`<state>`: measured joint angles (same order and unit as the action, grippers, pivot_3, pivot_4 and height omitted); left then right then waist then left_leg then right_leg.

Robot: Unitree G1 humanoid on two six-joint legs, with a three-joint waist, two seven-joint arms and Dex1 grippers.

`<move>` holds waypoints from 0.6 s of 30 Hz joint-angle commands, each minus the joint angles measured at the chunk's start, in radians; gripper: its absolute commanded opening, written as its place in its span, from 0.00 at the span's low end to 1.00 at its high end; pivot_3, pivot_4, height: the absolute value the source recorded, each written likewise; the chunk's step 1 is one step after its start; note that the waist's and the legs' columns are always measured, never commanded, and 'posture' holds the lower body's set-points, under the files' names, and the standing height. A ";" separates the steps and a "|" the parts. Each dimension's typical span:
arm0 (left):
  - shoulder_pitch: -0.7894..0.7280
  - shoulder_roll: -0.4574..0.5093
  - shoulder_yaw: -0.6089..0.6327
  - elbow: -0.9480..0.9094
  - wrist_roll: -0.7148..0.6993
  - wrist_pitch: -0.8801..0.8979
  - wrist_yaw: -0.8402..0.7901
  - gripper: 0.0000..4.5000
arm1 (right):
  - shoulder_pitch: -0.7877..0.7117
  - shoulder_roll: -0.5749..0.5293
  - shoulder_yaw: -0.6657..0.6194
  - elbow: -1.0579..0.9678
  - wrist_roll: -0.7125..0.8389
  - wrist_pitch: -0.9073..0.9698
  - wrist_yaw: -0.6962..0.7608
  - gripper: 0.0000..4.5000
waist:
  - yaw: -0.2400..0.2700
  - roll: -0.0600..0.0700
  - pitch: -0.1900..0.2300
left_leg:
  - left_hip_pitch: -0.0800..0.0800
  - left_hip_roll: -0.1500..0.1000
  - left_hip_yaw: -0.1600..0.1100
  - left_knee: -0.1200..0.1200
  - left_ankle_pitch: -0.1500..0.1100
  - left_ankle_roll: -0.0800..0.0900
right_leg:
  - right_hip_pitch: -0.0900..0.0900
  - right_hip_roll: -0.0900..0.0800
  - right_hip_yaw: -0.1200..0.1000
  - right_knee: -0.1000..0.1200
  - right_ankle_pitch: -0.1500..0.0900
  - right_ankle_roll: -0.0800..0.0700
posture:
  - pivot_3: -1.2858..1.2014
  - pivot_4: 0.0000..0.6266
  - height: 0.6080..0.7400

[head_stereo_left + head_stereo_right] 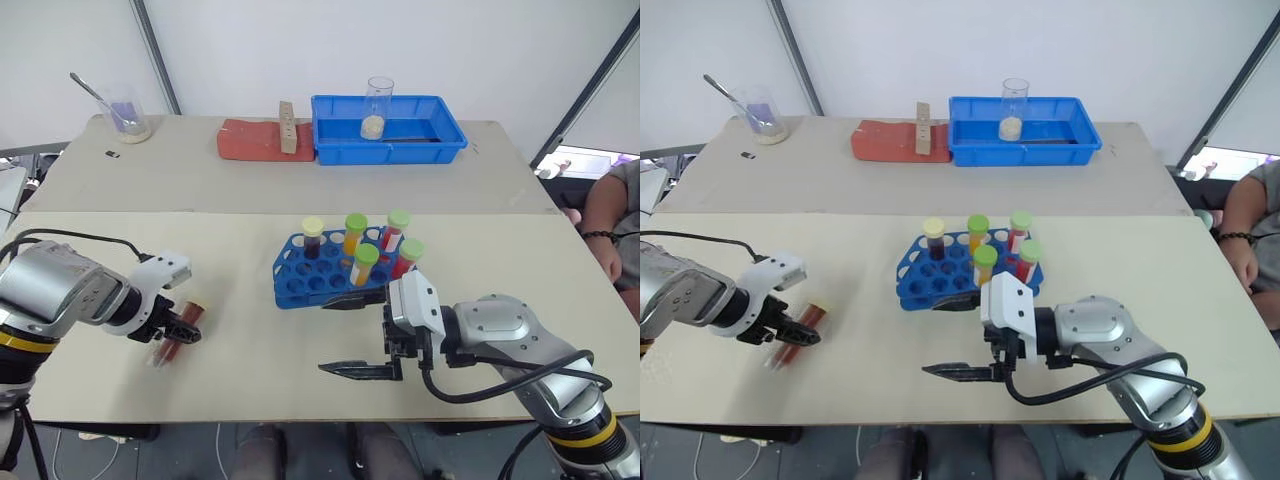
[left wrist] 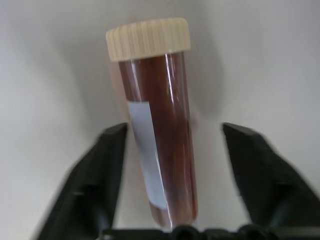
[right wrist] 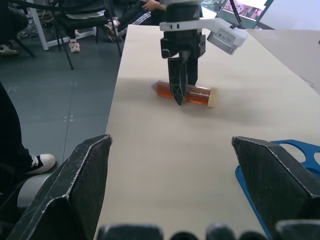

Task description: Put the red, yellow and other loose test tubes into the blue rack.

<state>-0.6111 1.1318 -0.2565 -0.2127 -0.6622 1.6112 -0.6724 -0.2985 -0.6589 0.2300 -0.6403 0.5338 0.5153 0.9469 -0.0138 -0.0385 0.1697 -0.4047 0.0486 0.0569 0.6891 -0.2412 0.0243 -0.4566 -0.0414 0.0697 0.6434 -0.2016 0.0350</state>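
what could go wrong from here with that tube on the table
1. The left gripper straddles the lying tube off-centre, one finger nearer it; closing could roll or skew it.
2. Lifted crooked, the tube may miss a rack hole or knock the standing tubes.

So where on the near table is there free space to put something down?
Bare tabletop lies between the left gripper with its loose tube and the blue rack, and beyond the tube toward the table seam. It is crowded around the rack, where the right gripper hovers.
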 commanded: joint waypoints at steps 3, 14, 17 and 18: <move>0.004 -0.008 0.009 0.002 -0.012 0.003 0.055 0.19 | 0.004 0.005 -0.009 -0.050 0.024 0.012 -0.014 0.95 | -0.001 0.000 0.000 | 0.000 0.000 0.000 0.000 0.000 0.000 | 0.000 0.000 0.000 0.000 0.000 0.000 | 0.52 0.24 0.91; -0.065 -0.106 0.197 0.005 -0.035 -0.308 -0.096 0.19 | 0.040 -0.037 -0.062 -0.069 0.039 0.026 -0.009 0.95 | 0.005 -0.001 0.000 | -0.001 0.000 -0.001 0.006 0.001 -0.001 | 0.001 0.000 0.000 0.003 -0.002 -0.005 | 0.52 0.24 0.91; -0.098 -0.177 0.288 0.001 -0.084 -0.433 -0.177 0.19 | 0.067 -0.069 -0.101 -0.080 0.061 0.035 -0.010 0.95 | 0.006 -0.004 0.001 | -0.003 -0.001 -0.001 0.008 0.001 -0.001 | 0.001 -0.001 0.000 0.002 -0.001 -0.005 | 0.52 0.24 0.91; -0.093 -0.185 0.299 -0.011 -0.095 -0.462 -0.207 0.19 | 0.076 -0.079 -0.113 -0.085 0.069 0.040 -0.013 0.95 | 0.006 -0.004 0.001 | -0.003 -0.001 -0.001 0.008 0.001 -0.001 | 0.001 -0.002 0.000 0.001 0.000 -0.005 | 0.52 0.24 0.91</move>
<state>-0.6918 0.9464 -0.0095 -0.1937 -0.7311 1.2069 -0.8321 -0.2306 -0.7269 0.1588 -0.6880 0.5740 0.5427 0.9364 -0.0081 -0.0424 0.1705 -0.4073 0.0478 0.0566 0.6967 -0.2398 0.0229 -0.4548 -0.0429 0.0697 0.6432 -0.2020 0.0302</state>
